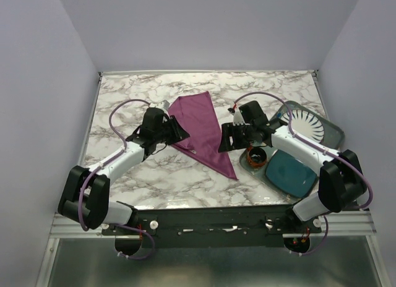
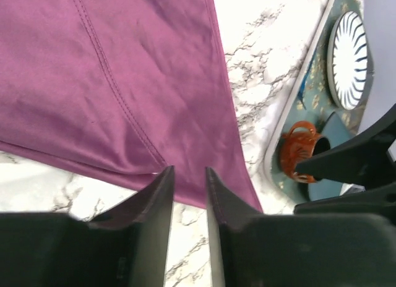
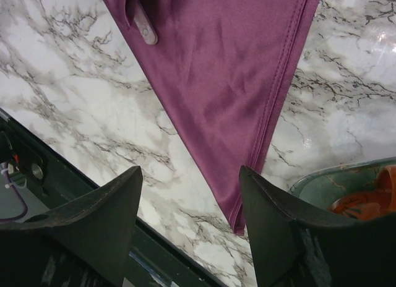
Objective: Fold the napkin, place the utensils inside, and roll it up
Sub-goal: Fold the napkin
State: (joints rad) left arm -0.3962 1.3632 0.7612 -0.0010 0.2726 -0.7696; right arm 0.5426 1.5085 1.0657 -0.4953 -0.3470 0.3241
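The plum-purple napkin lies flat on the marble table, folded into a long triangle whose tip points toward the near edge. A pale silver knife end sticks out from under the napkin's fold at its left corner; the rest of the utensils is hidden. My left gripper hovers above the cloth's left edge. In the left wrist view its jaws stand slightly apart with only marble and the napkin's hem between them. My right gripper hangs wide open above the napkin's near tip, holding nothing.
A green tray at the right holds a white ribbed plate, an orange-rimmed dark cup and a teal-blue mat. The cup stands close beside the right gripper. The table's near edge runs just below the napkin tip.
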